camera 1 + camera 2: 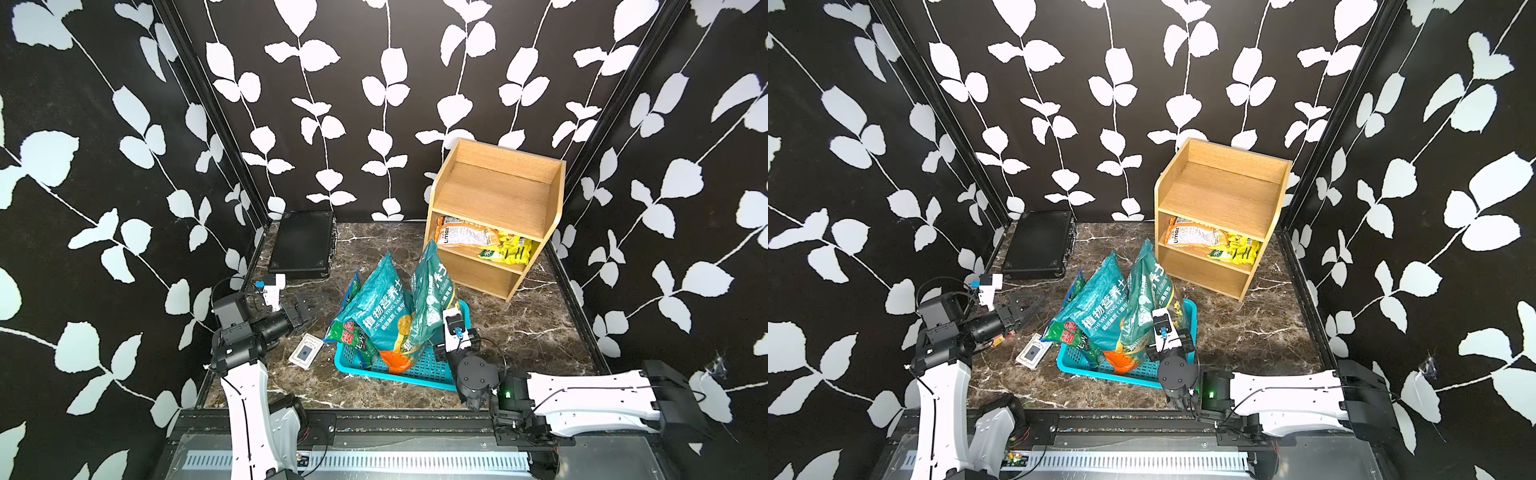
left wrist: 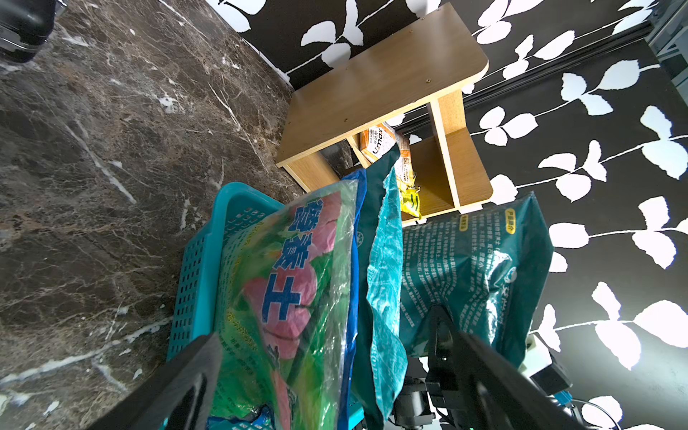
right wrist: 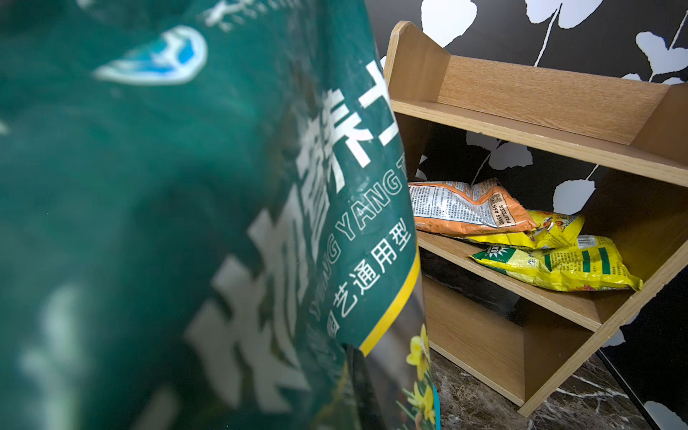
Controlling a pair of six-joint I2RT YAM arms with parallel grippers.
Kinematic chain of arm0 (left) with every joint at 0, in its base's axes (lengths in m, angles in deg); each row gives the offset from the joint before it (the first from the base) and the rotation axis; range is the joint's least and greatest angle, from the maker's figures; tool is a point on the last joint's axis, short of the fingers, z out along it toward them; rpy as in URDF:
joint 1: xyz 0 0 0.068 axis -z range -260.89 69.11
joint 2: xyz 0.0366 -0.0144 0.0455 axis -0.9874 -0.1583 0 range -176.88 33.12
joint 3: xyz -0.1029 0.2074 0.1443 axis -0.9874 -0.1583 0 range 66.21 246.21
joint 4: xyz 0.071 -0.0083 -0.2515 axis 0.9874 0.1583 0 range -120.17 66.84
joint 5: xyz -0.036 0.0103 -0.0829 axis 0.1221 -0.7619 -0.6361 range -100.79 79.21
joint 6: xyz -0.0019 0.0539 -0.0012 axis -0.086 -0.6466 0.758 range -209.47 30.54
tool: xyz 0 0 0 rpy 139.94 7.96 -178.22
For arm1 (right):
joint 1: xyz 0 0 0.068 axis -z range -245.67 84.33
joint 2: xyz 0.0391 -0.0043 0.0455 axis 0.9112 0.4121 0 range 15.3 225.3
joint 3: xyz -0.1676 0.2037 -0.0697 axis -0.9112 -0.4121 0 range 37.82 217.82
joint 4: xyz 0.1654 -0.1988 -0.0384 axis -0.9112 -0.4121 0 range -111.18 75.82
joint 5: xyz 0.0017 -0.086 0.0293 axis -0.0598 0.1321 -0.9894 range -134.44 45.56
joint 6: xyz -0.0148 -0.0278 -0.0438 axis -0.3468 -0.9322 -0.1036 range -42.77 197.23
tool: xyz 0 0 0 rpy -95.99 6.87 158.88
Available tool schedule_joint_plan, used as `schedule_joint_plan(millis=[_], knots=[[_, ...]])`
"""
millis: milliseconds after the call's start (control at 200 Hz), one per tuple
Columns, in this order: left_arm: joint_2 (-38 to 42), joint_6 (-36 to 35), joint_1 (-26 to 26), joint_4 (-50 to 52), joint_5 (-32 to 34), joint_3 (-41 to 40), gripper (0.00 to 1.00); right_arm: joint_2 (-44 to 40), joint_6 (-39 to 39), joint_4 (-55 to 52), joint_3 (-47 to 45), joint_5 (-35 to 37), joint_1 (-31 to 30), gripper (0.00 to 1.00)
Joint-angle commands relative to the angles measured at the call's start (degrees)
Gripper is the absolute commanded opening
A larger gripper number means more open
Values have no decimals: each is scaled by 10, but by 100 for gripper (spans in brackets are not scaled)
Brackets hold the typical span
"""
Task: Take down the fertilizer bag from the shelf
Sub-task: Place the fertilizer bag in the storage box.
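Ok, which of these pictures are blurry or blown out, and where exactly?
Right wrist view: the near teal bag is soft and out of focus, while the shelf behind stays sharp. Left wrist view: the white wallpaper leaves are blown out, and the clear-wrapped green bag shows sheen. In both top views, focus is sharp and the lighting even.

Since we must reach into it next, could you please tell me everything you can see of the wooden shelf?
The shelf is a small light-brown wooden unit, open-fronted, with three tiers and slanted side panels on top. It stands upright on the marble table at the far right, near the back wall. Its top tier is bare; the middle holds an orange bag and yellow bags; the bottom looks empty.
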Motion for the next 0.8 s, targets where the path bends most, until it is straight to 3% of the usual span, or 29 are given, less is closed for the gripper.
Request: schedule_joint_plan(millis=[0, 270, 795], knots=[[2, -2, -3, -9, -6, -5, 99, -2, 38, 19, -17, 37, -1, 0], [2, -2, -4, -9, -6, -5, 99, 46, 86, 18, -10, 34, -1, 0], [1, -3, -3, -10, -8, -5, 99, 259, 177, 179, -49, -11, 56, 0]])
